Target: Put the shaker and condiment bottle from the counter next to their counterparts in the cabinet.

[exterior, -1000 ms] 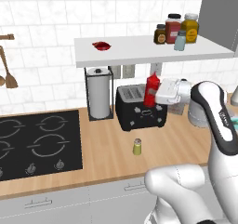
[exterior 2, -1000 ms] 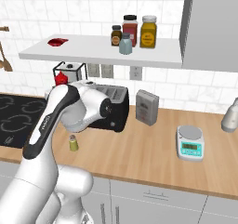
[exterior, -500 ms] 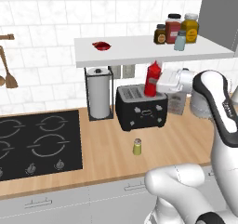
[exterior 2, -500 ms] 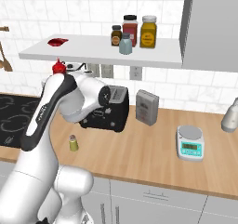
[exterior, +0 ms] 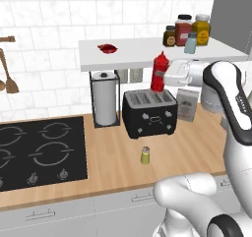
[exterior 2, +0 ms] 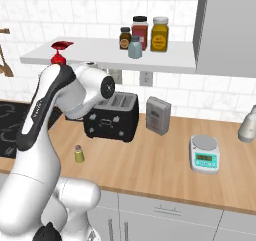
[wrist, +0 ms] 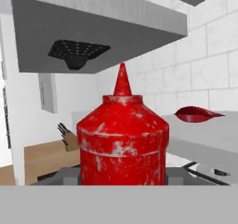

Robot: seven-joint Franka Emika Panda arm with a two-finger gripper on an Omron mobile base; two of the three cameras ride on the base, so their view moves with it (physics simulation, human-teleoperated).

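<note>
The red condiment bottle (exterior: 158,73) hangs upright above the toaster, just in front of the cabinet shelf (exterior: 147,53) edge, with my gripper (exterior: 161,80) shut on its body. The hand view has the bottle (wrist: 122,144) close up, with the flat red counterpart (wrist: 193,112) on the shelf (wrist: 214,132) to its right. From the right base, only the bottle's top (exterior 2: 58,60) peeks out behind my arm. The yellow-green shaker (exterior: 145,155) (exterior 2: 78,154) stands on the counter (exterior: 113,167) in front of the toaster. The pale blue shaker (exterior: 190,43) (exterior 2: 134,48) sits on the shelf's right part.
A black toaster (exterior: 149,113) is directly below the bottle, with a paper towel holder (exterior: 105,103) to its left and a grey box (exterior: 187,104) to its right. Jars (exterior: 183,29) crowd the shelf's right end. The hob (exterior: 39,147) lies left; a scale (exterior 2: 204,154) lies right.
The arm has lifted the bottle from toaster height up to the level of the shelf edge. The shaker has not moved.
</note>
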